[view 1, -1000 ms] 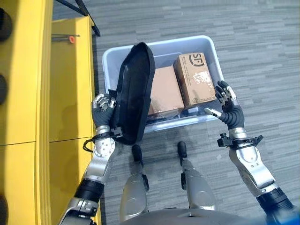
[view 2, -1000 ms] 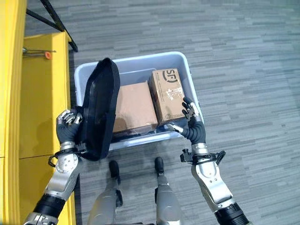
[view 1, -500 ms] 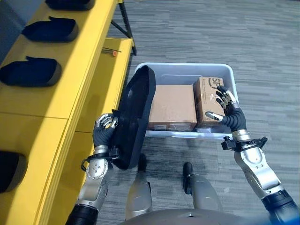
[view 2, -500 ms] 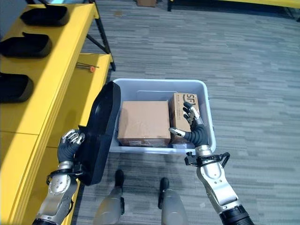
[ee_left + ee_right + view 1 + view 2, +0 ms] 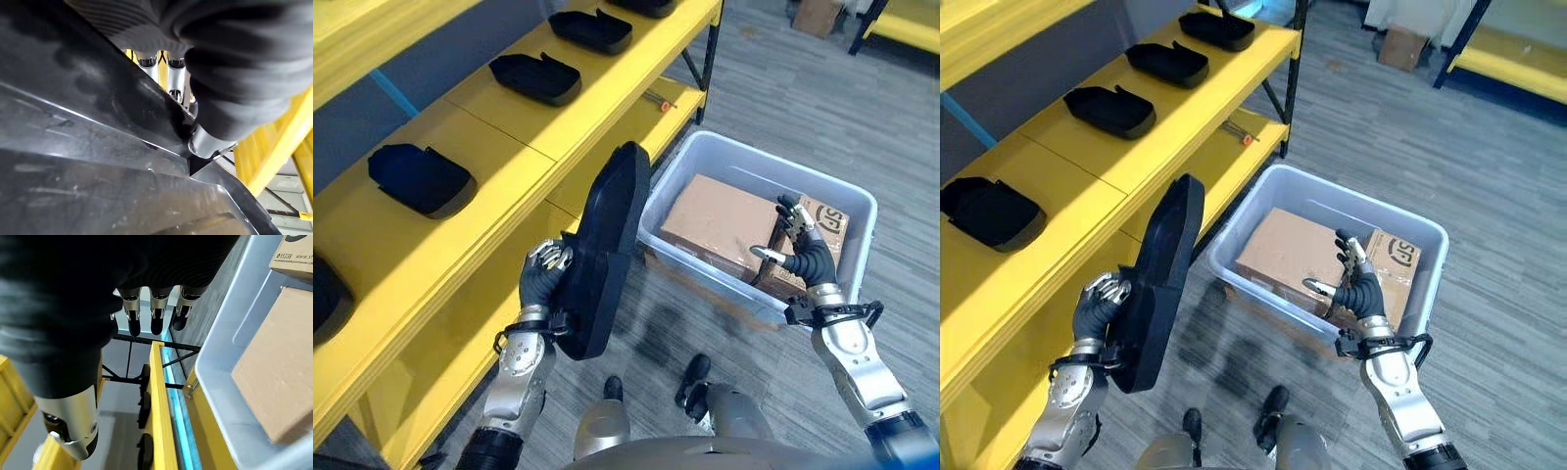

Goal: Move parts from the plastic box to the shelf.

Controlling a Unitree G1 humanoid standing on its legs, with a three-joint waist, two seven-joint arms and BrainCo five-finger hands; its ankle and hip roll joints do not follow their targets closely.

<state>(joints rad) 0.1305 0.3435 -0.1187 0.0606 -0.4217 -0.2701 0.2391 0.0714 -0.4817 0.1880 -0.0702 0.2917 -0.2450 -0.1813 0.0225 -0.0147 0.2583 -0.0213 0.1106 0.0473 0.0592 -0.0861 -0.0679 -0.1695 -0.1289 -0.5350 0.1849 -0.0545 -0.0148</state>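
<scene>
**A:** The black part [image 5: 603,257] is held upright on its long edge by the left hand [image 5: 544,278], between the yellow shelf [image 5: 499,147] and the plastic box [image 5: 850,201]. The fingers are curled round its lower rim, near the middle, so about as much length is carried on either side of the grip.

**B:** Agreed. It looks like a stiff moulded shell, since no sag or bend is seen along it. It's probably light for its size, and fairly balanced when gripped there. The surface looks smooth and a bit glossy in the left wrist view, so slipping or twisting in the grip is to be expected.

**A:** The hold is already near the middle. Could the right hand [image 5: 1359,290] be used?

**B:** It's spread and holds nothing, hovering over the cardboard boxes [image 5: 1291,257] in the plastic box. Similar black parts [image 5: 1108,110] are already laid flat along the shelf, well apart, with a free stretch between them.
</scene>
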